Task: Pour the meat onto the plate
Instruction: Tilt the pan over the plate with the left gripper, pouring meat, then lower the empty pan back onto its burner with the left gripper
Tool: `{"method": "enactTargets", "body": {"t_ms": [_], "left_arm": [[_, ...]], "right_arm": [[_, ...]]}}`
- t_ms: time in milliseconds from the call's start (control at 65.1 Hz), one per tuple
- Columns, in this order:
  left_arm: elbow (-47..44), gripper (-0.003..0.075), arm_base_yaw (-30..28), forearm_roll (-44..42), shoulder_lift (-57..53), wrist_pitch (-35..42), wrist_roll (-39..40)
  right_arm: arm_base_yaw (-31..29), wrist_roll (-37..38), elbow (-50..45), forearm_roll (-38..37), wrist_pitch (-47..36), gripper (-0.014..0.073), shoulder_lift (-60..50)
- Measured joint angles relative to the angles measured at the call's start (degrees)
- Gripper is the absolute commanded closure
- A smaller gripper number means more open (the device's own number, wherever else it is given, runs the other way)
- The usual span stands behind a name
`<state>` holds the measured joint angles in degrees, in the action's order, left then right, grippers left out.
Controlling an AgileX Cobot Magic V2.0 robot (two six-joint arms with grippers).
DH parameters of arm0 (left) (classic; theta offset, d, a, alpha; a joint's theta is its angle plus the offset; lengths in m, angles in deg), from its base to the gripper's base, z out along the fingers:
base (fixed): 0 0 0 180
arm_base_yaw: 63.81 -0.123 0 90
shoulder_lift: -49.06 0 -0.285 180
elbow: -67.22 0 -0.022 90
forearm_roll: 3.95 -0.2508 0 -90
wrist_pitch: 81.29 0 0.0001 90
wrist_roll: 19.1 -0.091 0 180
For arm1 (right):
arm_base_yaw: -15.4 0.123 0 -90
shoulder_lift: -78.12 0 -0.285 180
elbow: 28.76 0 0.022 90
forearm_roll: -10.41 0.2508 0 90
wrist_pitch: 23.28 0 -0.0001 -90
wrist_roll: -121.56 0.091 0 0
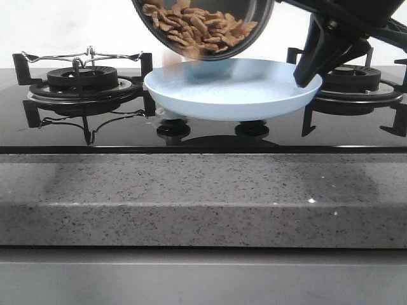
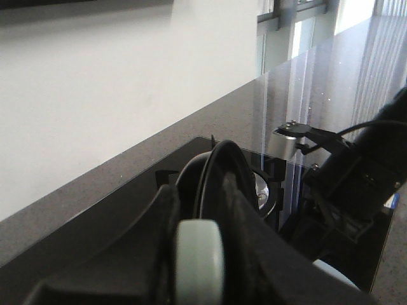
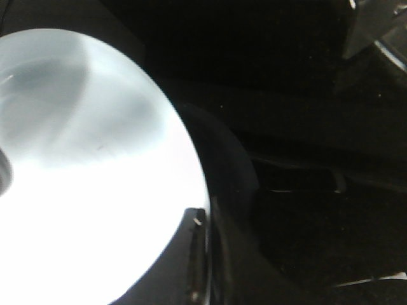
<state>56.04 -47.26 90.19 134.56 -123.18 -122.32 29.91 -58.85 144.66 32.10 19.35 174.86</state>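
While the black pan (image 1: 203,28) hangs tilted at the top of the front view, its open mouth faces the camera and the meat (image 1: 197,27) lies heaped against its lower wall, a mass of small light-brown chunks right at the lip. Directly under it floats the pale-blue plate (image 1: 232,92), raised off the black glass hob (image 1: 127,130) so that its shadow and two round control knobs (image 1: 173,129) show beneath it. A faint pale blur sits between the pan's lip and the plate's far left rim; what it is cannot be told. The plate's bowl looks bare.

On the right, the right gripper (image 1: 308,71) comes down from the upper right and its dark finger meets the plate's right rim; the right wrist view shows a black finger (image 3: 191,254) laid against the rim, gripping the plate. From the left wrist view the left gripper (image 2: 210,254) appears as dark bulk around a pale pad, seemingly clamped on the pan's handle, though the grip itself cannot be told for certain. Burner grates stand left (image 1: 82,79) and right (image 1: 356,82) of the plate.
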Motion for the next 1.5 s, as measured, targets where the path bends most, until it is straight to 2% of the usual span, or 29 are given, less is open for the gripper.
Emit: {"method": "enactTargets", "body": {"t_ms": [430, 629, 906, 1151, 1305, 1504], "left_arm": [[0.0, 0.0741, 3.43, 0.0, 0.0, -3.62, -25.67], [0.0, 0.0741, 3.69, -0.11, 0.0, -5.22, -29.58], [0.0, 0.0741, 3.69, -0.11, 0.0, -5.09, -29.25], [0.0, 0.0741, 3.69, 0.23, 0.0, -2.64, -22.3], [0.0, 0.0741, 3.58, 4.85, 0.0, 3.36, -16.81], [0.34, 0.0741, -0.79, 6.49, 0.0, 6.57, -8.63]], "right_arm": [[0.0, 0.0, 0.0, 0.0, 0.0, 0.0663, 0.0], [0.0, 0.0, 0.0, 0.0, 0.0, 0.0663, 0.0], [0.0, 0.0, 0.0, 0.0, 0.0, 0.0663, 0.0], [0.0, 0.0, 0.0, 0.0, 0.0, 0.0663, 0.0], [0.0, 0.0, 0.0, 0.0, 0.0, 0.0663, 0.0], [0.0, 0.0, 0.0, 0.0, 0.0, 0.0663, 0.0]]}}
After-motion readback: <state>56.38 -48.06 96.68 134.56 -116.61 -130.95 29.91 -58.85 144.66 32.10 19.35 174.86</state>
